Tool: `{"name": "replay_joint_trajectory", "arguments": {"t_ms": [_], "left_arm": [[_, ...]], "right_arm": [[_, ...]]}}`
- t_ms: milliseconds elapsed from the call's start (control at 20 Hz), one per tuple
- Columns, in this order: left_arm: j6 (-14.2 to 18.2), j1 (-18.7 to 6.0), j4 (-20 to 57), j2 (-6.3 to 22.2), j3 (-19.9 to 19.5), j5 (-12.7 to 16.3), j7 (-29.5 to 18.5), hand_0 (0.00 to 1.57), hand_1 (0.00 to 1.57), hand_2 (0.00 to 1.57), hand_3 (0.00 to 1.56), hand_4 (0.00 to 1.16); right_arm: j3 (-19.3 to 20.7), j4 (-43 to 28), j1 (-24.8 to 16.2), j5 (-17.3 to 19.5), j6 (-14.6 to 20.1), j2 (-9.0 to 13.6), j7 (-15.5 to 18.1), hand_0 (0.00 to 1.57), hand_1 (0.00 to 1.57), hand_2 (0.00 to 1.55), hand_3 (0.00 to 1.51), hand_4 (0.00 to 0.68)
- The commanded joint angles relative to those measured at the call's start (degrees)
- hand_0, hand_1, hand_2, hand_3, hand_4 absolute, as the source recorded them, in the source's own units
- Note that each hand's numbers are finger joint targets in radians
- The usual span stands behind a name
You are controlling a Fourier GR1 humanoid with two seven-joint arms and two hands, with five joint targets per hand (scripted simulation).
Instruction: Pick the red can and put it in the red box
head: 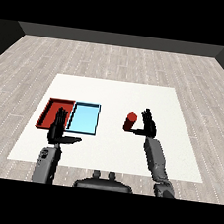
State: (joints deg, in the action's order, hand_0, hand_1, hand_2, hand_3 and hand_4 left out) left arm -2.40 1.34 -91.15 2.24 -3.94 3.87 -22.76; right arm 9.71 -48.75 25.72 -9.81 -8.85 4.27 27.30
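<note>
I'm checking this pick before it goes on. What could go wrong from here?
The right hand is open beside the upright red can, not curled round it; closing off-centre could tip the can. The light blue tray lies between the can and the red tray, so a short carry could end there. The left hand sits at the red tray's near edge, possibly in the way.

Red can (131,121), red tray (48,112), light blue tray (84,119), white table (116,92), black hands.

A white table (111,91) fills the middle of the view. Pale grey wood-plank flooring (115,60) surrounds it from 9 through 12 to 3 o'clock. A dark grey wall (118,39) runs along 12 o'clock.
</note>
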Motion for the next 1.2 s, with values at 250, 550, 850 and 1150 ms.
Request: {"name": "replay_joint_trajectory", "arguments": {"t_ms": [250, 550, 850, 1150], "left_arm": [[-0.93, -1.87, -0.38, 1.85, -1.77, 1.42, 1.62, 0.0, 0.0, 0.0, 0.0, 0.0], [-2.54, 3.57, -1.72, 0.85, -1.19, 2.27, -1.3, 0.0, 0.0, 0.0, 0.0, 0.0], [-1.72, -0.67, 0.65, 1.26, -1.71, 2.37, -0.06, 0.0, 0.0, 0.0, 0.0, 0.0], [2.18, 0.78, -3.72, -0.94, 1.41, -1.07, 3.19, 0.0, 0.0, 0.0, 0.0, 0.0]], "right_arm": [[1.14, 12.22, 5.25, -0.82, -0.97, -0.53, 5.79, 0.0, 0.0, 0.0, 0.0, 0.0], [-0.86, 8.39, 4.1, -0.61, 2.43, -3.01, 3.76, 0.0, 0.0, 0.0, 0.0, 0.0], [1.35, 14.28, 7.46, -2.76, -1.0, 0.02, 3.22, 0.0, 0.0, 0.0, 0.0, 0.0], [0.55, 13.44, 8.69, -2.58, 1.16, -2.69, 4.73, 0.0, 0.0, 0.0, 0.0, 0.0]]}}
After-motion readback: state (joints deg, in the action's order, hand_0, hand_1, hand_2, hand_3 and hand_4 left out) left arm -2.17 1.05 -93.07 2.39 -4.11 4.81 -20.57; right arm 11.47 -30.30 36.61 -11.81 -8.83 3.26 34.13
